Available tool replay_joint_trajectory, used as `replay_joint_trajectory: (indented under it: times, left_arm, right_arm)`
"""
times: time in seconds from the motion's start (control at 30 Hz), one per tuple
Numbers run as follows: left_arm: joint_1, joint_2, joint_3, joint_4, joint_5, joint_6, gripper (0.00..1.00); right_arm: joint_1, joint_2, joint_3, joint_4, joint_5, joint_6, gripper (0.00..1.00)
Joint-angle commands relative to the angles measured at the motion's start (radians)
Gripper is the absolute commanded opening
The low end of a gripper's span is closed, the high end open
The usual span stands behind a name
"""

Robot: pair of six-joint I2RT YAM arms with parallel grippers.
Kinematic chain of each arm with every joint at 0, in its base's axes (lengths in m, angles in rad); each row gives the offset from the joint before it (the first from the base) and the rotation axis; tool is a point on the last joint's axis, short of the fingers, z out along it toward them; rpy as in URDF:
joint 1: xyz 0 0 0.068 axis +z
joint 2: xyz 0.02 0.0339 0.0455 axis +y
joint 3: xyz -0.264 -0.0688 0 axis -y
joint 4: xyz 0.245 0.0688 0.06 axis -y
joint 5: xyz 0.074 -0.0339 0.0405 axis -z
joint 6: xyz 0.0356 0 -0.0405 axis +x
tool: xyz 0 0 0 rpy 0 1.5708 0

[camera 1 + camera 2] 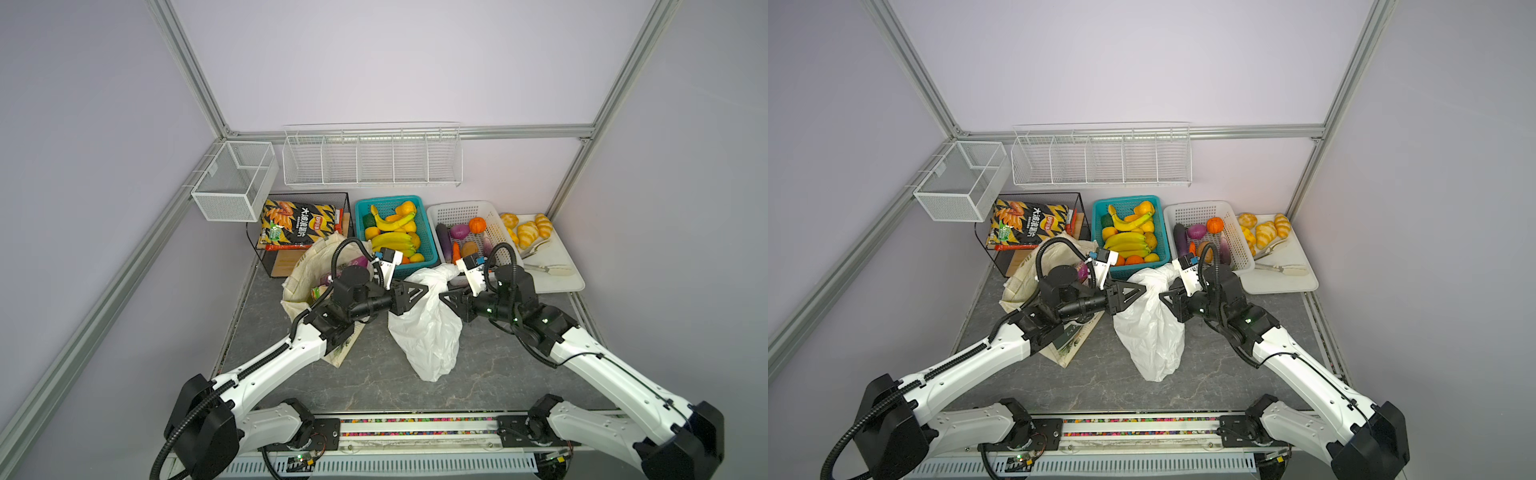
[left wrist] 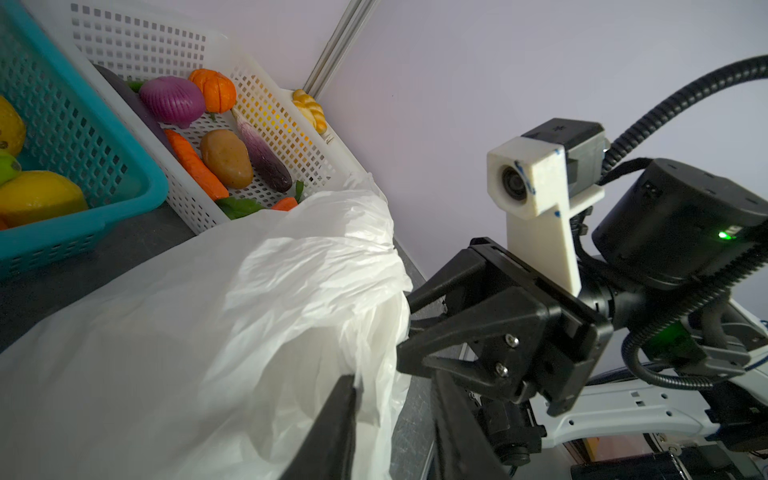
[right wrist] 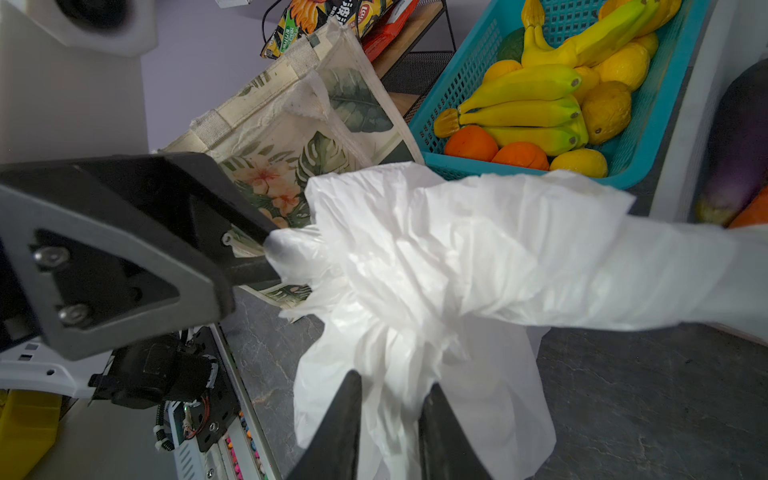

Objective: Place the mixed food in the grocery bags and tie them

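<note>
Right gripper (image 3: 392, 382) clamps the gathered neck of the white plastic bag (image 1: 424, 332) on the grey tabletop (image 1: 498, 365); left gripper (image 2: 395, 379) stands parted around its film. Two bags (canvas tote (image 3: 274, 137) beside it); only the right wrist view shows the tote's pink flowers.

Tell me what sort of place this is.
Most likely a robotics lab test cell staged as a grocery-packing station, not a real shop: bare walls framed by aluminium posts, two robot arms mounted on a rail, and a teal basket of toy-looking fruit behind a white plastic bag.
</note>
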Motion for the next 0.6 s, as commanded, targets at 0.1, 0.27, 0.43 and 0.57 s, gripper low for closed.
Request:
replay_joint_trajectory:
  times: [0.1, 0.27, 0.43, 0.57]
  left_arm:
    - [-0.006, 0.033, 0.011, 0.011, -0.025, 0.059, 0.37]
    - [-0.006, 0.051, 0.034, -0.005, -0.045, 0.095, 0.38]
    - [-0.007, 0.078, 0.059, -0.002, -0.049, 0.11, 0.36]
    - [-0.011, 0.107, 0.075, -0.002, -0.039, 0.119, 0.27]
  right_arm:
    - [0.006, -0.011, -0.009, 0.029, -0.003, -0.011, 0.25]
    - [0.007, -0.014, -0.009, 0.028, -0.01, -0.01, 0.24]
    - [0.007, -0.014, -0.009, 0.029, -0.014, -0.012, 0.23]
    - [0.009, -0.017, -0.011, 0.028, -0.014, -0.015, 0.22]
